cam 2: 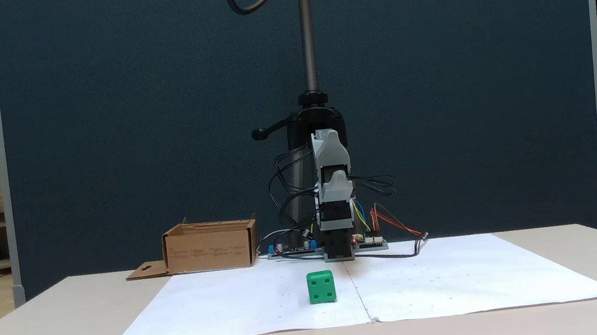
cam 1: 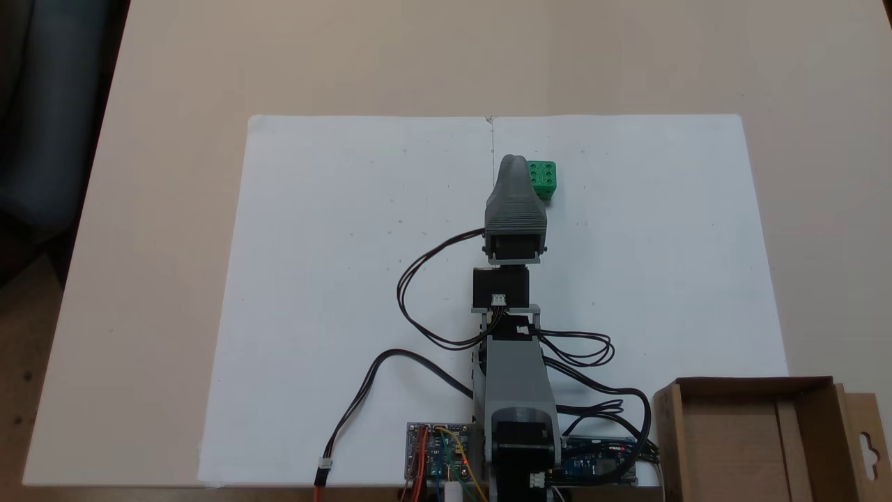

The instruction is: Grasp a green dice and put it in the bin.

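**Green dice on the paper, hand raised above it**

The hand (cam 1: pixel 514 164) points away from the arm's base, and in a fixed view its tip overlaps the left edge of the green dice (cam 1: pixel 542 179). In a fixed view the dice (cam 2: pixel 321 287) rests on the white paper (cam 2: pixel 236 309) well below the hand (cam 2: pixel 333 177), untouched. Whether the hand is clenched or released cannot be told, since its jaws line up one behind the other. The bin (cam 1: pixel 808 390) sits on the counter (cam 1: pixel 174 70) beside the arm's base, behind the hand and to its right.
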Controlling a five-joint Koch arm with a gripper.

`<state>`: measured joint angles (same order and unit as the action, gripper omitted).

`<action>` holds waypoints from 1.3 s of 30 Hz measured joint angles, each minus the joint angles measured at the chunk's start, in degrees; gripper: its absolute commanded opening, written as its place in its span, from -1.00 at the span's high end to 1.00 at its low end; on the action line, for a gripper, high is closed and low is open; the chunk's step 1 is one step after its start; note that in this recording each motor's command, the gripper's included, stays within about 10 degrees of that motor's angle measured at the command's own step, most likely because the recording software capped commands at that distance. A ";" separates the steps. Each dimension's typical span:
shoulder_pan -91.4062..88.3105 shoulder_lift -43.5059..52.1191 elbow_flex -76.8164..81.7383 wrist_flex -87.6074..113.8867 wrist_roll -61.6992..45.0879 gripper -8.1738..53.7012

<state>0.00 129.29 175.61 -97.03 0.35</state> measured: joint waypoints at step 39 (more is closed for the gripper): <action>0.00 0.00 0.00 6.33 0.00 -0.69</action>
<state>0.00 129.29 175.61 -90.70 0.35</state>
